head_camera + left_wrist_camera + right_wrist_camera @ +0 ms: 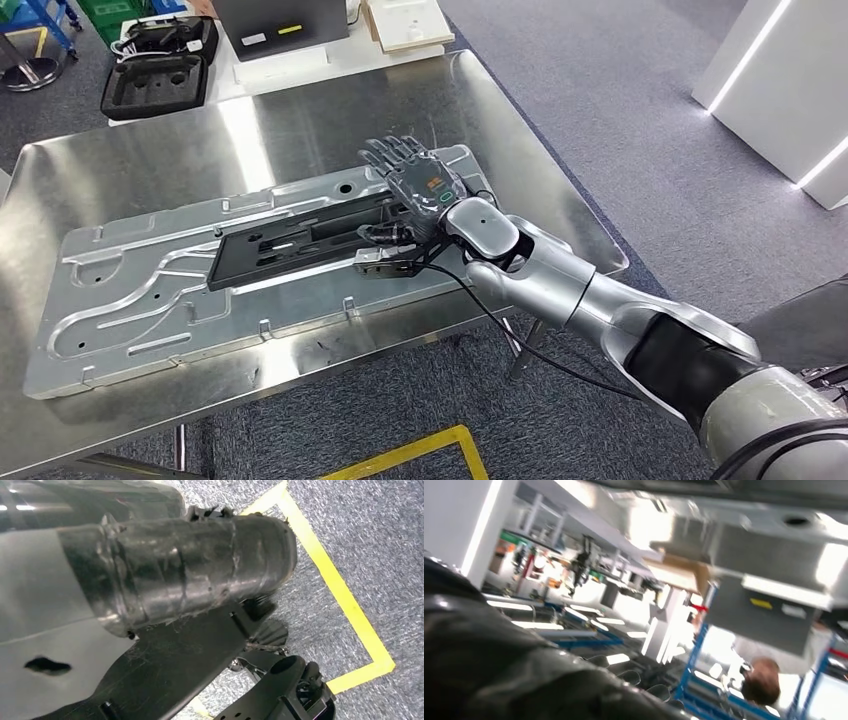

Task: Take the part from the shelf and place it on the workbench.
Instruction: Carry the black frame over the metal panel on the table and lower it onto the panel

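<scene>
My right hand [418,180] lies flat with fingers spread, holding nothing, over the black part's [300,245] near end. The part lies flat on the stamped metal panel [150,290], which covers most of the steel workbench [120,160]. Grey carpet and yellow floor tape [420,455] border it. I cannot tell my left hand's state.

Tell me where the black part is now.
In the head view, the black part lies flat on the silver panel on the workbench, its right end under the right hand.
</scene>
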{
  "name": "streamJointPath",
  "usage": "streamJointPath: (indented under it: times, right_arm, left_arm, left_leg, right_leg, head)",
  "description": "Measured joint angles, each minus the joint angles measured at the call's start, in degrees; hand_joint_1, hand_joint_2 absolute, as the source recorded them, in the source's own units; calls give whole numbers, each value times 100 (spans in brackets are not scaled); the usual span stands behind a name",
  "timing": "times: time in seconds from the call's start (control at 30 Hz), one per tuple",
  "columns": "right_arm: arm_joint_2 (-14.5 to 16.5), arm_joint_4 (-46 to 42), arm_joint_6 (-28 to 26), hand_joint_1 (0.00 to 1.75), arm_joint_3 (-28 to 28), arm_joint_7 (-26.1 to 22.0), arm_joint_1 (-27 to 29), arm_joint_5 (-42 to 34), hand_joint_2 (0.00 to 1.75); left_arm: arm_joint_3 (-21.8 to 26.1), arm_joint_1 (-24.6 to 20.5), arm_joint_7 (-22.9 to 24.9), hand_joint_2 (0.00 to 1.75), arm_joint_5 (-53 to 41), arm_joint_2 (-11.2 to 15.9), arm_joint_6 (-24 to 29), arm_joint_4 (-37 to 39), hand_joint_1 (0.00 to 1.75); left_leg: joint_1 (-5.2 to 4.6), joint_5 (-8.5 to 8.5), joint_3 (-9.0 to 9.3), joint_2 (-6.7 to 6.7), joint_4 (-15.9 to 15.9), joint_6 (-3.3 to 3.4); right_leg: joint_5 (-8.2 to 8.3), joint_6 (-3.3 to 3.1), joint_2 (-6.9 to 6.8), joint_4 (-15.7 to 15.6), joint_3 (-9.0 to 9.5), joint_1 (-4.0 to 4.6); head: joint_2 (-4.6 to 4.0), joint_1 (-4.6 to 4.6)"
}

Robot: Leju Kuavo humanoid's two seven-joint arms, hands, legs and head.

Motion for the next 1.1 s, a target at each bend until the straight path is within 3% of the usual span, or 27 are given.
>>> streamJointPath:
  times: [0.07,0.1,0.23,0.3,0.4,0.47,0.53,0.6,0.63,0.73,0.77,0.8,0.9,0.93,0.97,1.0,1.03,1.1]
  right_arm:
    - [22,-159,-1,0,0,0,-18,4,0]
    - [32,-225,-2,0,0,1,-28,4,0]
    - [50,-417,-43,0,0,-5,-28,16,0]
    - [50,-501,-85,0,0,-22,-33,28,0]
    - [53,-621,-116,0,6,-36,-28,60,0]
    - [56,-700,-135,0,30,-37,-17,90,0]
    - [67,-786,-176,0,71,-36,-14,117,0]
    - [94,-893,-237,0,97,-30,0,170,0]
    - [108,-953,-275,0,99,-21,11,217,0]
    - [149,-1145,-428,0,149,43,46,414,0]
    - [157,-1208,-486,0,187,78,64,490,0]
    - [161,-1273,-551,0,222,124,93,565,0]
    - [162,-1457,-766,0,255,261,217,757,0]
    - [155,-1515,-848,0,252,303,272,824,0]
    - [139,-1581,-944,0,242,349,340,899,0]
    - [118,-1648,-1048,0,223,393,421,978,0]
    - [92,-1724,-1165,0,191,438,513,1064,0]
    - [36,-1920,-1460,0,54,552,719,1258,0]
  left_arm:
    - [0,-10,-17,0,-2,-1,-1,0,0]
    - [0,-15,-26,0,-3,-2,-2,0,0]
    - [0,-9,-34,0,-1,-2,-4,1,0]
    - [0,-17,-35,0,5,-2,-20,2,0]
    - [0,-20,-39,0,32,-2,-50,3,0]
    - [0,-13,-41,0,38,-2,-56,6,0]
    - [0,-10,-44,0,40,-3,-56,9,0]
    - [0,-11,-49,0,45,-4,-55,11,0]
    - [0,-9,-51,0,50,-4,-55,13,0]
    - [0,-2,-65,0,86,-4,-54,29,0]
    - [0,1,-73,0,105,-4,-54,39,0]
    - [0,4,-84,0,121,-7,-54,47,0]
    - [0,9,-121,0,156,-14,-48,58,0]
    - [0,9,-128,0,166,-15,-45,60,0]
    - [0,11,-133,0,181,-15,-42,62,0]
    - [0,12,-136,0,197,-15,-39,65,0]
    - [0,13,-138,0,222,-15,-34,68,0]
    - [0,6,-153,0,266,-15,-17,73,0]
  left_leg:
    - [-37,299,451,-10,-806,63]
    - [-66,379,584,-15,-1057,87]
    - [-107,553,638,-1,-1296,174]
    - [-79,701,612,23,-1433,232]
    - [-77,837,431,33,-1438,273]
    - [-77,916,268,33,-1387,268]
    - [-67,992,89,32,-1304,244]
    - [-65,1058,-59,27,-1218,190]
    - [-69,1089,-96,24,-1188,158]
    - [-69,1195,-130,10,-1173,83]
    - [-59,1133,-170,6,-1131,53]
    - [-44,956,-232,4,-1000,17]
    - [7,88,-483,7,-38,-83]
    - [16,-55,-505,6,276,-88]
    - [14,-58,-448,5,452,-73]
    - [5,46,-297,3,440,-44]
    - [-15,178,-39,0,230,-4]
    - [-84,220,695,-4,-598,98]
  right_leg:
    - [28,28,2,-12,-3,-6]
    - [51,58,3,-23,-8,-16]
    - [100,194,4,-67,-30,-46]
    - [-193,211,2,189,-123,-26]
    - [-848,229,2,1133,-389,2]
    - [-872,251,0,1332,-332,0]
    - [-616,268,-7,774,104,-17]
    - [-517,242,-10,119,518,-3]
    - [-532,215,-7,-30,587,8]
    - [-432,91,-2,-72,519,24]
    - [-374,46,-6,-80,478,22]
    - [-310,4,-10,-93,423,13]
    - [-109,-47,-14,-103,200,15]
    - [-45,-48,-16,-102,113,22]
    - [20,-44,-16,-100,23,28]
    - [85,-42,-15,-100,-64,33]
    - [149,-37,-13,-99,-143,35]
    - [260,-14,-6,-109,-237,26]
  head:
    - [-1,0]
    - [-1,-1]
    - [-1,1]
    - [-1,3]
    - [-1,4]
    - [-1,4]
    - [-1,4]
    - [1,5]
    - [0,6]
    - [-1,9]
    - [-1,8]
    - [-1,8]
    - [-1,4]
    - [0,3]
    - [0,3]
    - [0,3]
    - [1,3]
    - [0,4]
